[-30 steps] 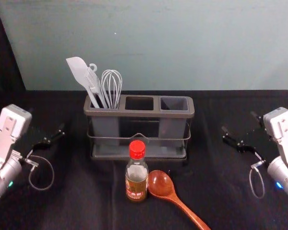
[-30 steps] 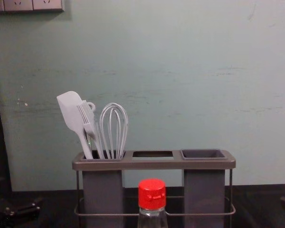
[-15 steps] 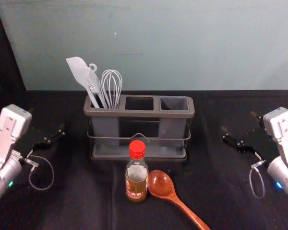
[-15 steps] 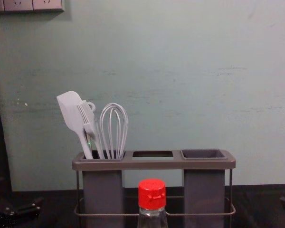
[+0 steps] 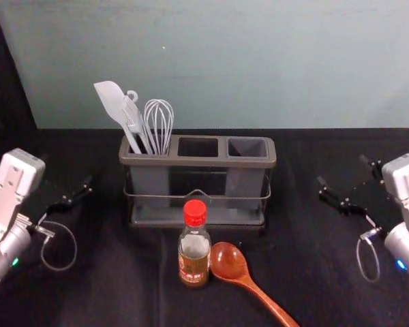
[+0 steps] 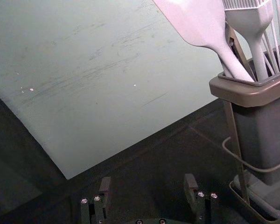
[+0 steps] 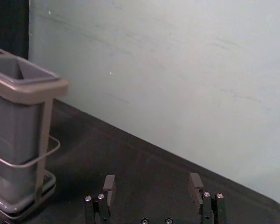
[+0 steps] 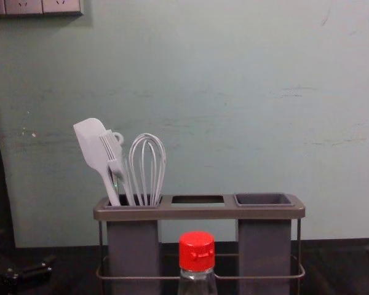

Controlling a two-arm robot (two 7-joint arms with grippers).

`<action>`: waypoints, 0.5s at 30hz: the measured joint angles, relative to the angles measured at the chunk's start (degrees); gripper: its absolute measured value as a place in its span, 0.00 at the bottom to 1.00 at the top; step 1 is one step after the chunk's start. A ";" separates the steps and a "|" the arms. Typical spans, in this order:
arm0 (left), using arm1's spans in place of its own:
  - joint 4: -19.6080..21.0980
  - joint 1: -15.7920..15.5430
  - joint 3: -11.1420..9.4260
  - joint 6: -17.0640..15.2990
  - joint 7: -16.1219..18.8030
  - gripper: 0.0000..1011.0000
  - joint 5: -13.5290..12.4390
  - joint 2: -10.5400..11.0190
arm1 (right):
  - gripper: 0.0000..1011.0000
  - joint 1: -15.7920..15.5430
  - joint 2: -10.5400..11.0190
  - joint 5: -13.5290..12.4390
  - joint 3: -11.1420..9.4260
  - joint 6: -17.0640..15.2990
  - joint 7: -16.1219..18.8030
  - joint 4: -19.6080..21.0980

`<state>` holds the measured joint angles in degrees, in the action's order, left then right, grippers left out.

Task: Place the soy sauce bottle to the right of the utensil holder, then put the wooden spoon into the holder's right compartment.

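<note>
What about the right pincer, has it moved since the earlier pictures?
Yes. In the head view, the right pincer has shifted a little to the right, farther from the utensil holder.

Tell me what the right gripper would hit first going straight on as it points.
The right gripper would probably meet the wall first, passing beside the utensil holder, though depth is unclear and a downward tilt could bring it to the black table sooner.
</note>
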<state>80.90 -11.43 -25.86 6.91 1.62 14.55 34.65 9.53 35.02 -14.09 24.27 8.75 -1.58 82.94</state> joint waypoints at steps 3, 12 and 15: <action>0.00 0.00 0.00 0.00 0.00 1.00 0.00 0.00 | 0.99 -1.18 0.62 -0.08 -1.13 0.08 0.04 2.08; 0.00 0.00 0.00 0.00 0.00 1.00 0.00 0.00 | 0.99 -6.54 3.46 -3.18 -4.98 0.60 2.76 8.86; 0.00 0.00 0.00 0.00 0.00 1.00 0.00 0.00 | 0.99 -9.13 4.76 -6.24 -6.36 1.49 5.62 10.73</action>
<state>80.90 -11.43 -25.86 6.91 1.62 14.55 34.65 0.40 39.78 -20.33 17.91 10.24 4.05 93.67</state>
